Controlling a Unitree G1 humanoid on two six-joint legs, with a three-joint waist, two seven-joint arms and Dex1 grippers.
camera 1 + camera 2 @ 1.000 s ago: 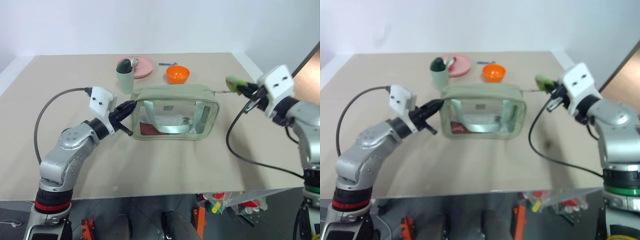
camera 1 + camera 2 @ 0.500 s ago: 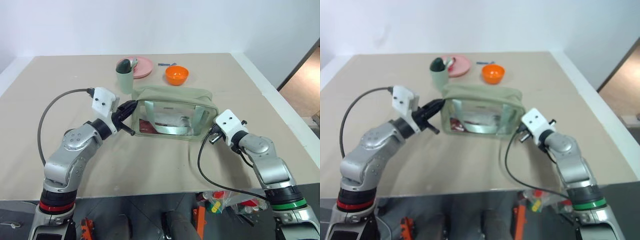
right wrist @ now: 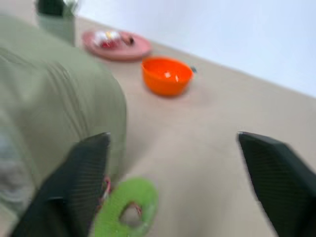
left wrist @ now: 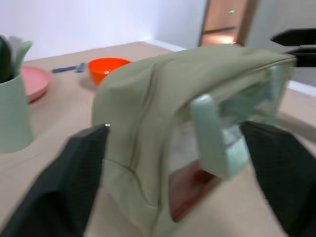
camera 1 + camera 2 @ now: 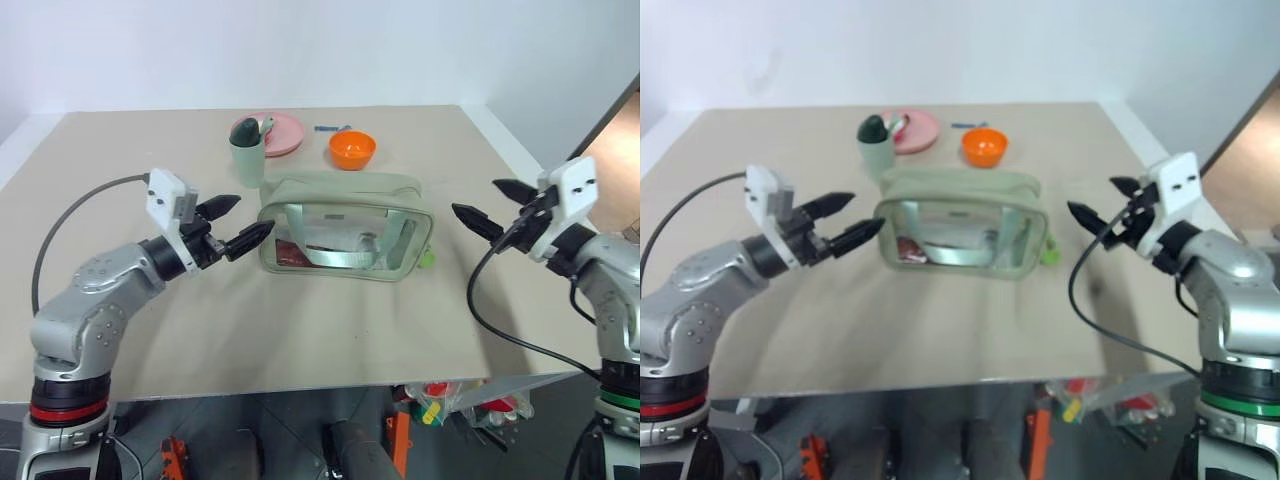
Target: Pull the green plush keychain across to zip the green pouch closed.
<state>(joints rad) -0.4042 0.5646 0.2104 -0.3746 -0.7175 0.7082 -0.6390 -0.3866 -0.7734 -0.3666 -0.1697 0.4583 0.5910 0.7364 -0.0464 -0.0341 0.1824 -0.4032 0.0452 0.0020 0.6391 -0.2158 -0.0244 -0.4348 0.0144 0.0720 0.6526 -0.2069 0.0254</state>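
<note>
both grippers' fingers spread, holding nothing, flanking the green pouch [image 5: 347, 227]; cup [image 5: 248, 158], orange bowl [image 5: 352, 149] behind.

I see a wide beige counter [image 5: 330, 330] with a matte top, its near edge running straight across the lower part of my head views. Behind it stands a plain white wall [image 5: 300, 50], evenly lit with no hard glare. Off the counter's right side there is a strip of pale floor, and beyond it a dark doorframe [image 5: 605, 120] with warm brown wood past it. Below the front edge, the floor [image 5: 290, 440] is dark grey tile, and some colourful clutter [image 5: 470, 405] lies there near the right.
</note>
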